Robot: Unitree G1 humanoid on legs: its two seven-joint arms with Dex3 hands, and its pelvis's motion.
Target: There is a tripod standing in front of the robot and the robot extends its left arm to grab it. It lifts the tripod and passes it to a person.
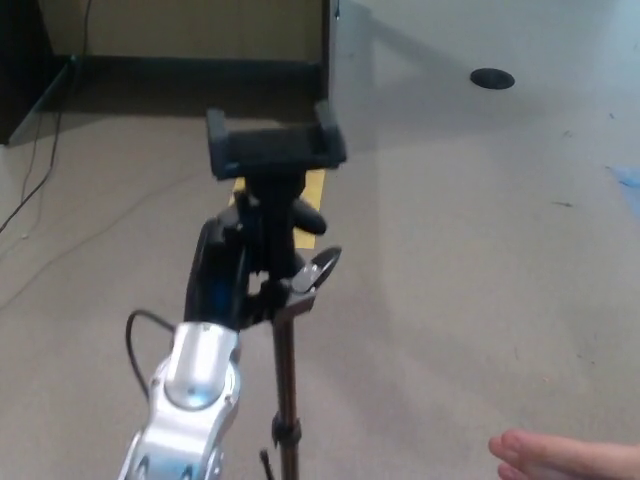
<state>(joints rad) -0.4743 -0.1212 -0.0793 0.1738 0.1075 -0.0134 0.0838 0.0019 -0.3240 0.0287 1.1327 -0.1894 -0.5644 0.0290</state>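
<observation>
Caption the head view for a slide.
Left hand holds the tripod above the floor; a person's hand waits at lower right.

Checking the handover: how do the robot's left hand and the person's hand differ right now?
The robot's left hand is black and mid-frame; the person's hand is bare and at the bottom right edge. The left hand is shut on the tripod, just below its phone clamp; the person's hand holds nothing, fingers stretched out flat. The left hand touches the tripod; the person's hand is apart from it.

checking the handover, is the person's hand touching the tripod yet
Apart. The head view shows the person's hand at the lower right, with bare floor between it and the tripod, held by the left hand.
</observation>
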